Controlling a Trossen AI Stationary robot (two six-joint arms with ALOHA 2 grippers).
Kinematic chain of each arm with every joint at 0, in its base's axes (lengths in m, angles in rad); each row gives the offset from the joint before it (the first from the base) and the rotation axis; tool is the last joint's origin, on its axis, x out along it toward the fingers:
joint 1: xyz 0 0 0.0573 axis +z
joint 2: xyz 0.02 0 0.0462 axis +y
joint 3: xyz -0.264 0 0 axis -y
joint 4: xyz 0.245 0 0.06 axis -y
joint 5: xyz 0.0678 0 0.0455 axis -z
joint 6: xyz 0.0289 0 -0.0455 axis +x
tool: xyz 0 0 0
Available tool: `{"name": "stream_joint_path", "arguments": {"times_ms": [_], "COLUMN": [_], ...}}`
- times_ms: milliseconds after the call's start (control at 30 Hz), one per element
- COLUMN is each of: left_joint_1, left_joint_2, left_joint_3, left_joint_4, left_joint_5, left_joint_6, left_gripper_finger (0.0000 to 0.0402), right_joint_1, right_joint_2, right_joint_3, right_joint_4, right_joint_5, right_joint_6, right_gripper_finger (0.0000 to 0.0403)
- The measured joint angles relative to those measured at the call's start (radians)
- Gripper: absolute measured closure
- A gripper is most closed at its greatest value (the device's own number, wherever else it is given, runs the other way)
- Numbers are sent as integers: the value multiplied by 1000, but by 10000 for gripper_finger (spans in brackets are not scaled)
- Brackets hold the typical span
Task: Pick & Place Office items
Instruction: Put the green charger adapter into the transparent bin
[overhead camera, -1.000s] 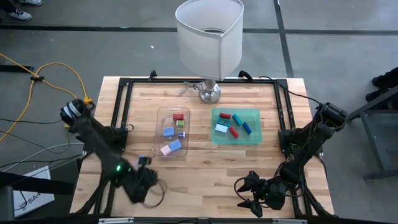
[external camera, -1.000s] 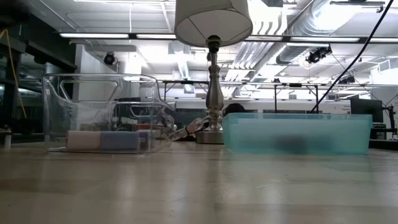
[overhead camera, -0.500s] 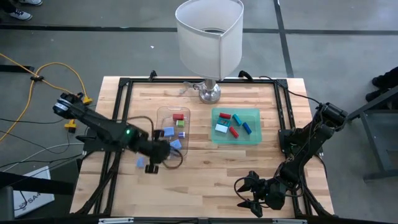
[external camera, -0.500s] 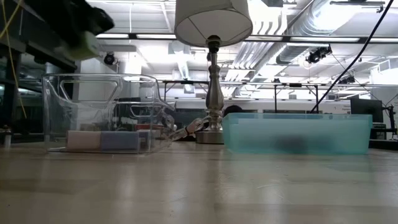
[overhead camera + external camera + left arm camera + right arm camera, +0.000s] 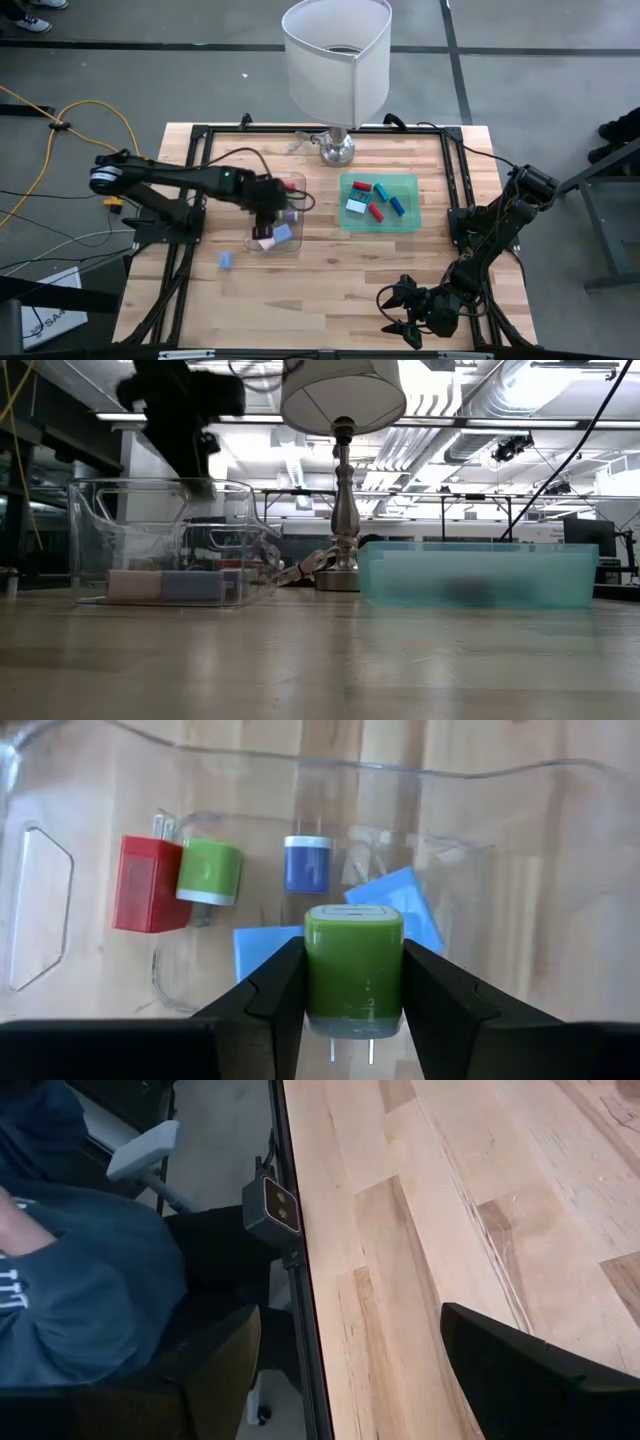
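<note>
Your left claw (image 5: 353, 1020) grips a green charger block (image 5: 353, 965) above the clear tray (image 5: 262, 181). Your right claw (image 5: 400, 312) waits spread wide at the surface's (image 5: 340, 270) near right edge.

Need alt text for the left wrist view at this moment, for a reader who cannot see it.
The left gripper holds a green plug-in charger block between its two dark fingers, above the clear plastic tray. On the tray floor lie a red block, a second green block, a small dark blue block and flat pale blue pieces, with the wooden table visible through it.
</note>
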Motion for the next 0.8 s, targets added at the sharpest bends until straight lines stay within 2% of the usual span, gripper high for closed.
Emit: {"name": "stream_joint_path", "arguments": {"times_ms": [233,467,800], "left_joint_1": [47,-10,6], "left_joint_2": [97,109,109], "left_joint_3": [0,-48,-179], "left_joint_4": [49,84,212], "left_joint_5": [65,-6,-2], "left_joint_6": [21,-68,-141], "left_gripper_finger": [270,270,270], "right_joint_1": [0,0,0], "right_joint_2": [0,0,0], "right_joint_3": [0,0,0], "right_joint_4": [0,0,0], "right_joint_5": [0,0,0], "right_joint_6": [0,0,0], "right_gripper_finger": [105,105,105]}}
